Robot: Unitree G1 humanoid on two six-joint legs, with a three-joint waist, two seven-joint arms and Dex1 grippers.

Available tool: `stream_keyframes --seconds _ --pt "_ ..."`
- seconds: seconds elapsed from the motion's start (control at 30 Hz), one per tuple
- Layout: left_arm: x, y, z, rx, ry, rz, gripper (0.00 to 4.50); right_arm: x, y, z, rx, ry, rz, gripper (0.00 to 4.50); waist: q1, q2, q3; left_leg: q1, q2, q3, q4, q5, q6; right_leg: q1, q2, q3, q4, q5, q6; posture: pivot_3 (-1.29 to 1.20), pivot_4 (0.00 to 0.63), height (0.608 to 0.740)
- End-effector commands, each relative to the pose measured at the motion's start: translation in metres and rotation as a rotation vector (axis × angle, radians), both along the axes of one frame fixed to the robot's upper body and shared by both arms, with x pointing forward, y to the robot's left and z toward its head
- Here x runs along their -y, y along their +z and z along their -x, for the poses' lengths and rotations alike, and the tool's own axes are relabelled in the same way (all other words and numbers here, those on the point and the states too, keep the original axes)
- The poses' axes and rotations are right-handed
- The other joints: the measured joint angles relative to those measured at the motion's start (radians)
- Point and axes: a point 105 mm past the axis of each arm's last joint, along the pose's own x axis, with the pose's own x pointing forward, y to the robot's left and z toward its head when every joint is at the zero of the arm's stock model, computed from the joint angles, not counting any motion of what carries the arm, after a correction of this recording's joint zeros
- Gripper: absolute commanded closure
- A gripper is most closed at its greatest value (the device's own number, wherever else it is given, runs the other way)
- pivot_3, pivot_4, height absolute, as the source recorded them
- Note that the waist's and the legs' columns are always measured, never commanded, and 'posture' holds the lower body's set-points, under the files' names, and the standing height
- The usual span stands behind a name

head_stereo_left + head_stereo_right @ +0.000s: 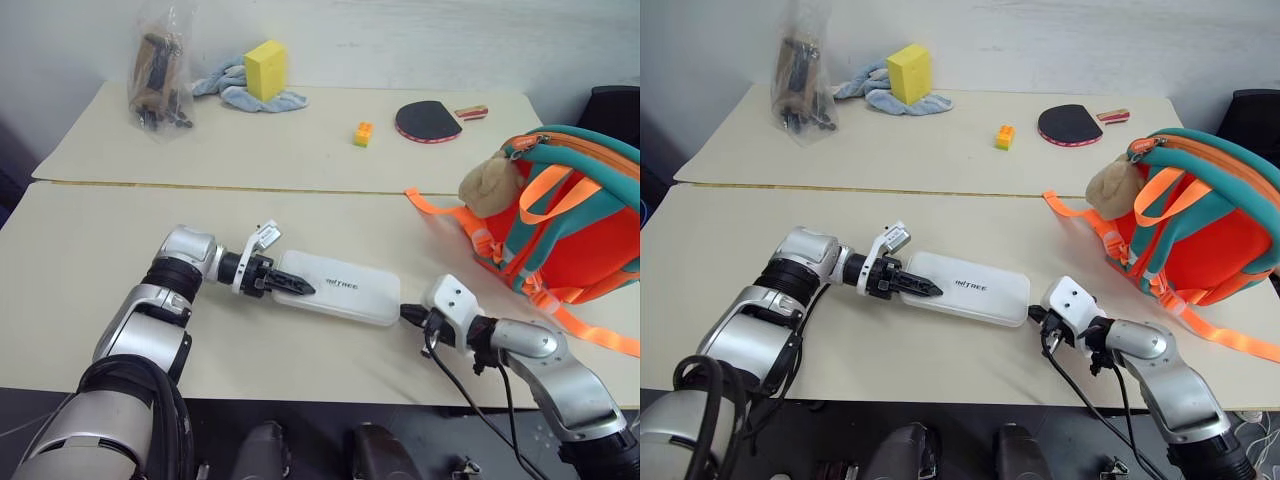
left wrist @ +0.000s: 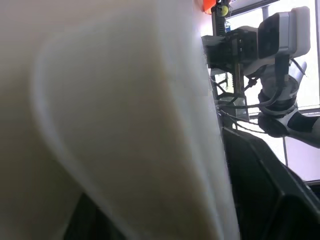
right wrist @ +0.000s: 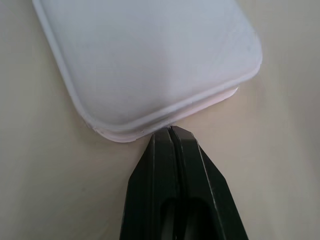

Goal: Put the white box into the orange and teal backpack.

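White box (image 1: 337,288) lies flat on the beige tabletop (image 1: 90,250) between both arms — left pincer (image 1: 296,285) clamps over its near end, right pincer (image 3: 171,131) is closed, tips touching the other end. Orange and teal backpack (image 1: 570,220) sits well off to the right.

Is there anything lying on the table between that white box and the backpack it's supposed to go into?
Nothing visible does. Bare table lies between the white box and the backpack; only the right gripper sits at the box's near end.
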Motion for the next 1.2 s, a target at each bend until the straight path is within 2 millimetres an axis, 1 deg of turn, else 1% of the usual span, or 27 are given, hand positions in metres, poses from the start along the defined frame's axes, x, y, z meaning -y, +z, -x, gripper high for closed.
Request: stream_keyframes --seconds 0.03,0.07,0.17,0.27,0.3,0.33,0.4,0.43,0.47,0.57,0.63,0.67,0.77,0.9,1.03,1.1,1.2 --pt "0.002 0.020 0.004 0.004 -0.033 0.129 3.11 0.004 0.003 0.005 0.009 -0.029 0.006 4.50 0.000 0.000 0.000 0.000 0.000 0.000 0.000 0.000 0.000 0.000 0.000 0.000 0.000 0.000 0.000 0.00 0.150 0.740" --pt "0.003 0.023 0.005 0.009 -0.032 0.151 3.20 0.006 0.005 0.007 0.013 -0.049 0.005 4.50 0.000 0.000 0.000 0.000 0.000 0.000 0.000 0.000 0.000 0.000 0.000 0.000 0.000 0.000 0.000 0.00 0.150 0.740" --pt "0.006 0.031 0.011 0.022 -0.048 0.213 3.20 0.018 0.010 0.015 0.011 -0.124 -0.013 4.50 0.000 0.000 0.000 0.000 0.000 0.000 -0.001 0.000 0.000 0.000 0.000 0.000 0.000 0.000 0.000 0.00 0.150 0.740" --pt "0.008 0.047 0.013 0.010 -0.007 0.314 3.20 0.036 0.023 0.033 0.010 -0.233 -0.085 3.94 0.003 0.000 0.000 -0.006 0.000 -0.003 0.000 0.001 -0.001 -0.004 0.000 -0.002 0.001 0.000 0.000 0.00 0.150 0.740" --pt "0.009 0.055 0.014 0.027 0.000 0.347 3.20 0.043 0.031 0.044 0.008 -0.269 -0.125 3.58 0.003 0.000 0.000 -0.010 0.000 -0.004 0.002 0.001 -0.001 -0.008 0.000 -0.004 0.002 0.000 0.000 0.00 0.150 0.740" --pt "0.009 0.060 0.015 0.049 0.009 0.369 3.20 0.050 0.038 0.055 0.007 -0.299 -0.156 3.32 0.006 0.000 0.000 -0.013 0.000 -0.004 0.003 0.002 -0.001 -0.010 0.000 -0.004 0.005 0.000 0.000 0.00 0.150 0.740" --pt "0.010 0.068 0.014 0.098 0.044 0.391 3.20 0.066 0.054 0.076 0.020 -0.371 -0.205 2.65 0.010 0.000 0.000 -0.014 -0.001 -0.005 0.003 0.002 -0.001 -0.012 -0.001 -0.004 0.010 0.000 0.000 0.00 0.150 0.740" --pt "0.011 0.070 0.013 0.123 0.059 0.390 3.20 0.073 0.059 0.083 0.027 -0.400 -0.216 2.38 0.010 0.000 0.000 -0.014 0.000 -0.006 0.003 0.003 -0.001 -0.012 0.000 -0.005 0.009 0.000 0.000 0.00 0.150 0.740" --pt "0.012 0.072 0.012 0.166 0.082 0.384 3.20 0.083 0.066 0.089 0.037 -0.444 -0.231 2.02 0.009 0.000 0.000 -0.014 0.000 -0.006 0.003 0.003 -0.001 -0.012 0.000 -0.005 0.009 0.000 0.000 0.00 0.150 0.740" --pt "0.014 0.080 0.009 0.249 0.140 0.400 3.20 0.107 0.081 0.096 0.064 -0.538 -0.284 0.95 -0.001 0.000 0.000 -0.009 -0.001 -0.006 0.002 0.004 -0.001 -0.006 0.000 -0.005 0.006 0.000 0.001 0.00 0.150 0.740" --pt "0.016 0.085 0.008 0.306 0.174 0.420 3.20 0.118 0.091 0.089 0.087 -0.571 -0.351 0.31 -0.005 -0.001 0.000 -0.004 0.000 -0.006 0.001 0.004 -0.001 -0.001 0.001 -0.005 0.005 0.000 0.001 0.00 0.150 0.740" --pt "0.016 0.087 0.008 0.323 0.187 0.424 3.20 0.120 0.095 0.084 0.095 -0.574 -0.388 0.04 -0.008 -0.001 0.001 -0.001 0.000 -0.006 0.000 0.003 -0.001 0.002 0.001 -0.005 0.003 0.000 0.001 0.00 0.150 0.740" --pt "0.016 0.089 0.005 0.384 0.238 0.419 3.20 0.122 0.103 0.064 0.111 -0.574 -0.469 0.04 -0.005 -0.001 0.001 0.001 0.000 -0.006 -0.003 0.003 -0.002 0.002 0.003 -0.005 0.002 0.000 0.001 0.00 0.150 0.740" --pt "0.005 0.089 0.000 0.414 0.293 0.411 3.20 0.130 0.108 0.025 0.143 -0.619 -0.532 0.04 -0.004 -0.001 0.001 0.000 0.001 -0.007 -0.003 0.004 -0.004 0.001 0.005 -0.003 0.000 0.000 0.001 0.00 0.150 0.740" --pt "-0.005 0.089 -0.004 0.454 0.316 0.390 3.20 0.125 0.118 -0.009 0.137 -0.586 -0.629 0.04 -0.001 0.000 0.001 -0.002 0.001 -0.006 -0.001 0.004 -0.004 -0.001 0.005 -0.002 0.000 0.000 0.001 0.00 0.150 0.740" --pt "-0.007 0.089 -0.006 0.466 0.321 0.390 3.20 0.123 0.125 -0.022 0.146 -0.569 -0.655 0.04 -0.001 0.000 0.001 -0.003 0.001 -0.006 -0.001 0.005 -0.004 -0.002 0.005 -0.002 0.000 0.000 0.001 0.00 0.150 0.740" --pt "-0.009 0.090 -0.008 0.481 0.331 0.389 3.20 0.117 0.131 -0.032 0.159 -0.531 -0.660 0.04 0.001 0.000 0.001 -0.005 0.001 -0.006 0.000 0.005 -0.004 -0.003 0.005 -0.003 0.000 0.000 0.001 0.00 0.150 0.740"
